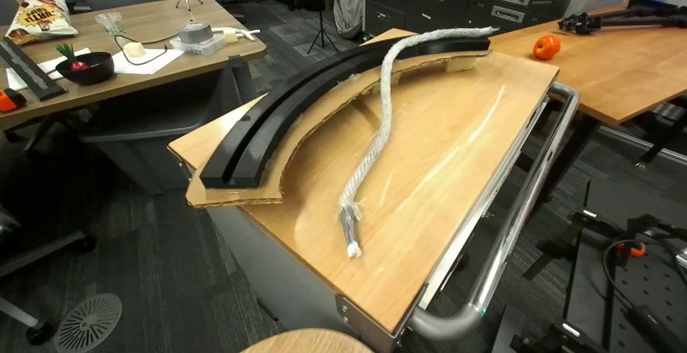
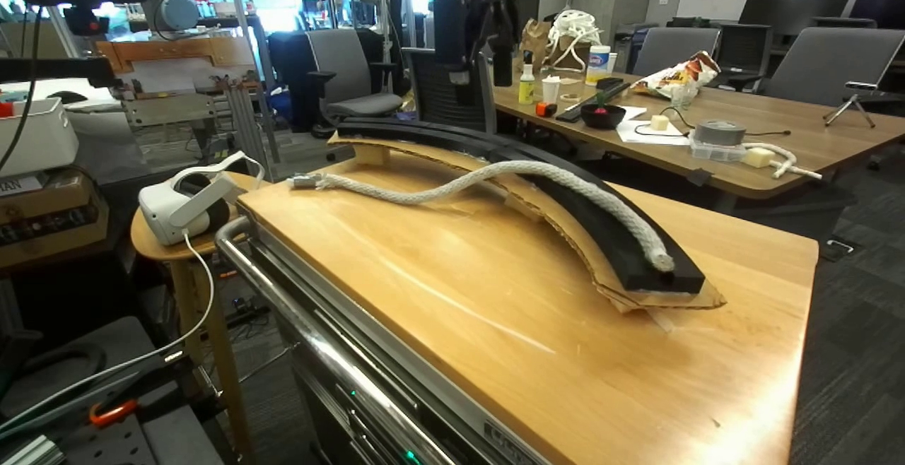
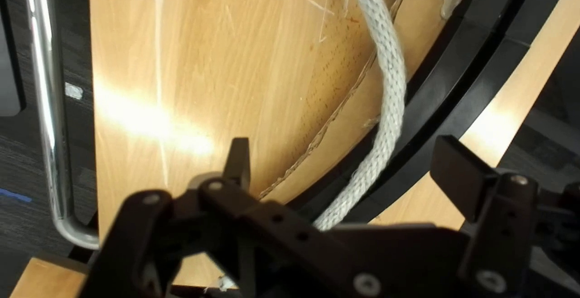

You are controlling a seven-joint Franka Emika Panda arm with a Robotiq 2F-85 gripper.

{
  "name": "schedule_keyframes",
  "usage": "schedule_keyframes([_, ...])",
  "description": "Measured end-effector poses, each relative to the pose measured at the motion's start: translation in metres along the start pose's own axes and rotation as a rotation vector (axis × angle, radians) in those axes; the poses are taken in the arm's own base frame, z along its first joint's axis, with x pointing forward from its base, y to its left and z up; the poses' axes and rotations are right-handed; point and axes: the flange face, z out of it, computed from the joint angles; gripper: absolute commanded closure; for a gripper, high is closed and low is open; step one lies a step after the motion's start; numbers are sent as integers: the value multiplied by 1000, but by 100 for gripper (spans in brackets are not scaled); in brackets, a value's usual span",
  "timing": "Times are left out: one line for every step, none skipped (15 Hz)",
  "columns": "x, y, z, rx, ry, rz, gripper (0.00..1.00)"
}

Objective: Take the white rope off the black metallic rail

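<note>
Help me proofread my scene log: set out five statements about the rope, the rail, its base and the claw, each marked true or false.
1. The white rope lies partly on the black rail. True.
2. The rail is straight. False: it curves in an arc.
3. The claw is open. True.
4. Both rope ends lie on the rail. False: the wrapped end lies off it, over the wooden tabletop.
5. Cardboard shows under the rail. True.

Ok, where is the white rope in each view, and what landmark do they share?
In an exterior view: white rope, curving from upper right to below centre.
In an exterior view: white rope, across the middle.
Wrist view: white rope, right of centre, reaching the top edge.
Shared landmark: black metallic rail.
</note>
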Motion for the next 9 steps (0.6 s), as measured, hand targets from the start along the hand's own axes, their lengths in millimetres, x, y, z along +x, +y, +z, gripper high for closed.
schedule_keyframes([11, 0, 6, -8, -3, 33, 0])
schedule_keyframes([24, 0, 13, -17, -10, 70, 0])
schedule_keyframes([36, 1, 20, -25, -20, 109, 0])
schedule_keyframes([47, 0, 28, -32, -31, 144, 0])
schedule_keyframes([56, -1, 37, -40, -41, 177, 0])
schedule_keyframes([63, -3, 45, -47, -47, 206, 0])
schedule_keyframes([68, -6, 53, -53, -49, 231, 0])
schedule_keyframes([71, -10, 60, -55, -48, 256, 0])
schedule_keyframes([73, -15, 66, -56, -47, 289, 0])
